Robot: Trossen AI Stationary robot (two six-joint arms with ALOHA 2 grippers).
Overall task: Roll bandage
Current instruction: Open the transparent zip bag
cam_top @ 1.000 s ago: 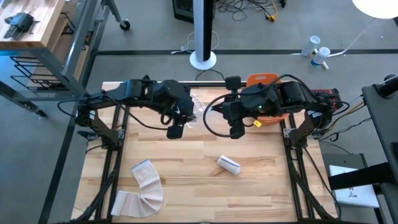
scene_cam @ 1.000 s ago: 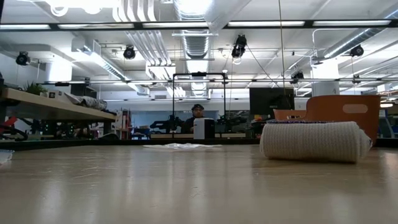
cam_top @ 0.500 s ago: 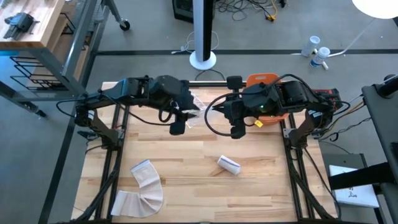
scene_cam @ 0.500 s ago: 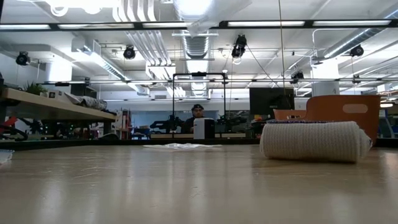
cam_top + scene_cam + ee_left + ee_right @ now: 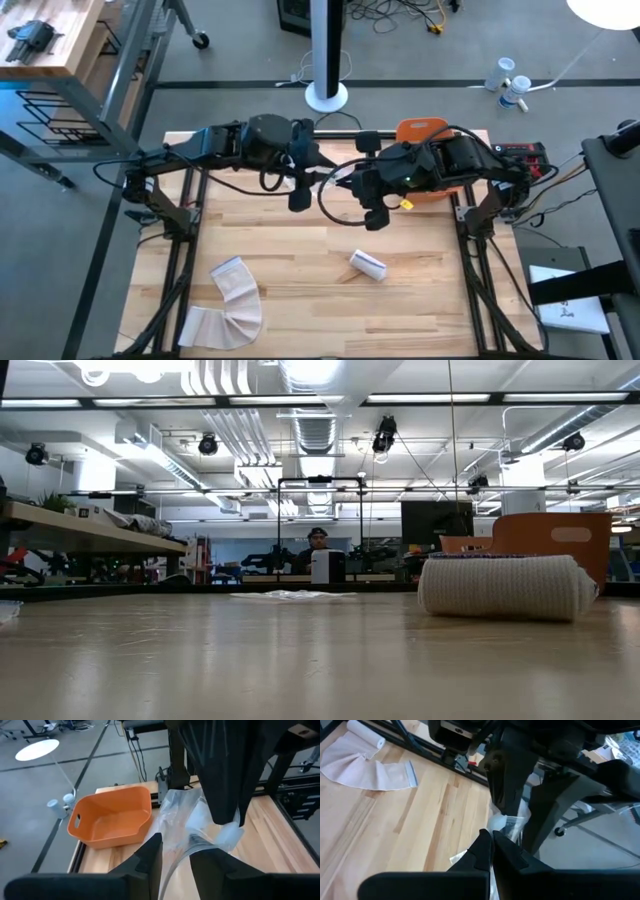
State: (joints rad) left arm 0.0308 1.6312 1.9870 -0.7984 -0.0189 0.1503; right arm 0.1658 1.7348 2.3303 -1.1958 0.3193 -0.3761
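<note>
A clear plastic bag (image 5: 322,178) hangs between my two grippers over the far middle of the table; it also shows in the left wrist view (image 5: 186,815) and the right wrist view (image 5: 509,827). My left gripper (image 5: 175,862) is part open on it from the left, and my right gripper (image 5: 493,851) is shut on it from the right. A rolled white bandage (image 5: 368,265) lies on its side on the table, near and to the right of the grippers, and shows large in the low view (image 5: 505,588). An unrolled bandage strip (image 5: 232,300) lies flat at the near left. No gripper shows in the low view. My left gripper has a gathered strand of the bag's plastic (image 5: 176,847) between its two parted fingers, coming roughly level from the table's left. The bag spreads out beyond the fingers, above the table. My right gripper pinches crumpled plastic (image 5: 493,837) between its nearly closed fingers, coming from the table's right. In the left wrist view its dark finger (image 5: 225,780) stands over a pale lump of the bag (image 5: 227,832).
An orange bin (image 5: 111,817) stands at the far right edge, partly under my right arm (image 5: 425,130). Bare tabletop (image 5: 300,250) lies between the grippers and the two bandages. A flat clear crumple (image 5: 290,596) lies far off in the low view.
My left gripper has gone toward the table's right edge and turned, and my right gripper has barely moved, so the two now stand close together around the bag. The rolled bandage and the strip have stayed still.
</note>
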